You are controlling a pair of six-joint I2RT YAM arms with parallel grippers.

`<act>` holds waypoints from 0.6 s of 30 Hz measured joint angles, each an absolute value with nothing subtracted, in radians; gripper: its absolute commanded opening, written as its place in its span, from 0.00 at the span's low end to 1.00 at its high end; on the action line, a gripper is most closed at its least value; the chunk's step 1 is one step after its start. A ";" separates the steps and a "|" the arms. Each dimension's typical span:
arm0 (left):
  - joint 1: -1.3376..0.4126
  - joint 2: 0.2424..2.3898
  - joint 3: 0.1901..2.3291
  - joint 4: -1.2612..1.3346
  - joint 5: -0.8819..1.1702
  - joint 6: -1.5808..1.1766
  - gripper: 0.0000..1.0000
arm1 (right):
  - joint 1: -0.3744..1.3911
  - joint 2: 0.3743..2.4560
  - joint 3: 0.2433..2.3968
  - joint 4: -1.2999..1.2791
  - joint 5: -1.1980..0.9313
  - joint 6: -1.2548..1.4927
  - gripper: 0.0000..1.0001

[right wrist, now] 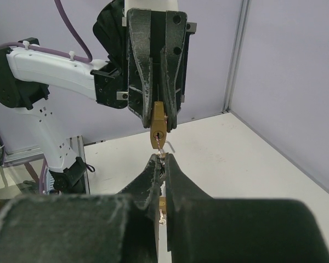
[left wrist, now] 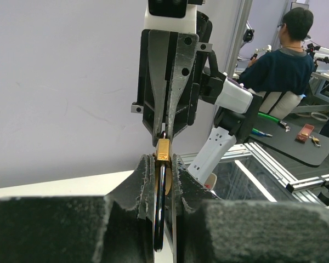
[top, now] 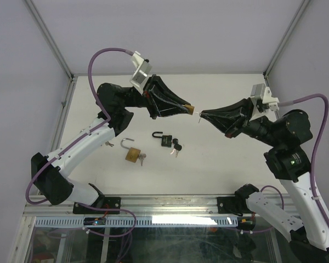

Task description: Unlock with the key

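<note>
Brass padlock (right wrist: 158, 126) clenched in left fingers (left wrist: 145, 186), key (right wrist: 160, 147) pinched in right fingers (right wrist: 181, 189) (at keyhole (right wrist: 158, 135))

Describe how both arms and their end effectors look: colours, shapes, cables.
Both the left arm and right arm have white links with black joints. A purple cable loops along each. Each wrist carries a white camera bracket. The left end effector and right end effector are black, tapering to two wedge-shaped fingers faced with dark padding.
</note>
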State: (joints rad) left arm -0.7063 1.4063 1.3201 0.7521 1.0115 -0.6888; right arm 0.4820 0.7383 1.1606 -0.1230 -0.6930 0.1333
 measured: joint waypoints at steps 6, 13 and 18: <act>-0.706 1.406 1.320 0.752 1.010 -0.689 0.00 | 0.482 0.756 1.161 -0.117 -0.694 0.133 0.00; -0.706 1.406 1.320 0.756 1.000 -0.688 0.00 | 0.482 0.761 1.161 -0.100 -0.694 0.134 0.00; -0.706 1.406 1.320 0.754 0.995 -0.679 0.00 | 0.482 0.767 1.161 -0.094 -0.696 0.134 0.00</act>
State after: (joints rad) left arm -0.7059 1.4063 1.3197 0.7536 0.9951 -0.6788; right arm 0.4820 0.7670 1.1606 -0.0940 -0.6960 0.1337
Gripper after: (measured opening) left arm 0.088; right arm 0.017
